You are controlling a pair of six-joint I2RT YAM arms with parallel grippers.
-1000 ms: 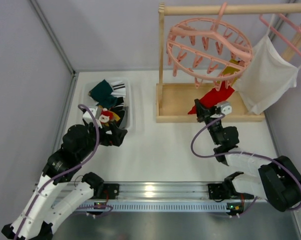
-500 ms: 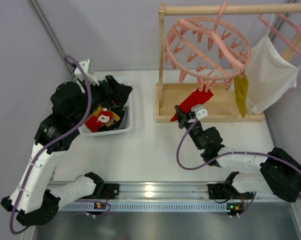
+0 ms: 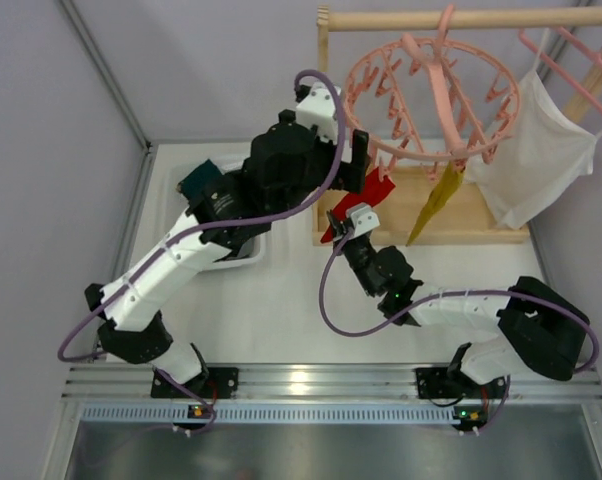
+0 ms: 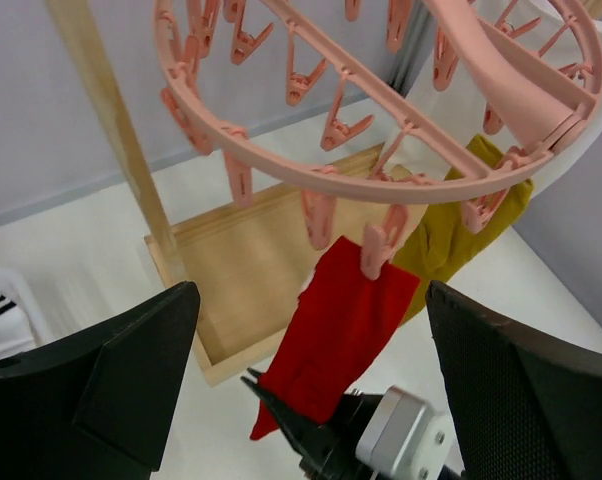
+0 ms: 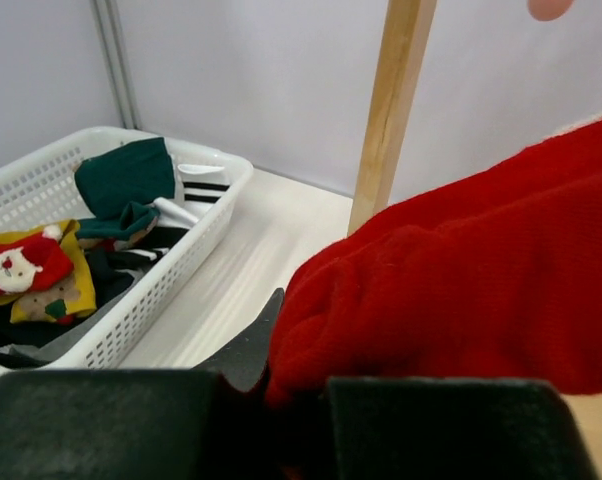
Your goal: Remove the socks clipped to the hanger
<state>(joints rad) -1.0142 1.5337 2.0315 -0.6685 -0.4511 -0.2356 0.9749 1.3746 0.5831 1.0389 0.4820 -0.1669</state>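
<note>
The pink ring hanger [image 3: 431, 100] hangs from the wooden rail with a red sock [image 3: 381, 190] and a mustard sock [image 3: 436, 200] clipped under it. My right gripper [image 3: 333, 222] is shut on the red sock's lower end and draws it slanting down to the left. In the right wrist view the red sock [image 5: 461, 290] bunches between the shut jaws [image 5: 281, 380]. My left gripper [image 3: 359, 165] hovers open beside the ring. In the left wrist view its fingers [image 4: 91, 390] stand wide apart, still short of the red sock [image 4: 346, 320], touching nothing.
A white basket [image 5: 131, 300] with a teal sock [image 3: 199, 182] and other socks sits at the left, partly under my left arm. The wooden rack's post [image 5: 391, 110] and base tray [image 4: 241, 270] stand under the hanger. A white shirt [image 3: 536, 150] hangs at the right.
My left arm swung from the basket up and right to the hanger, still open. My right gripper pulled the red sock further left, and the ring and mustard sock swung along.
</note>
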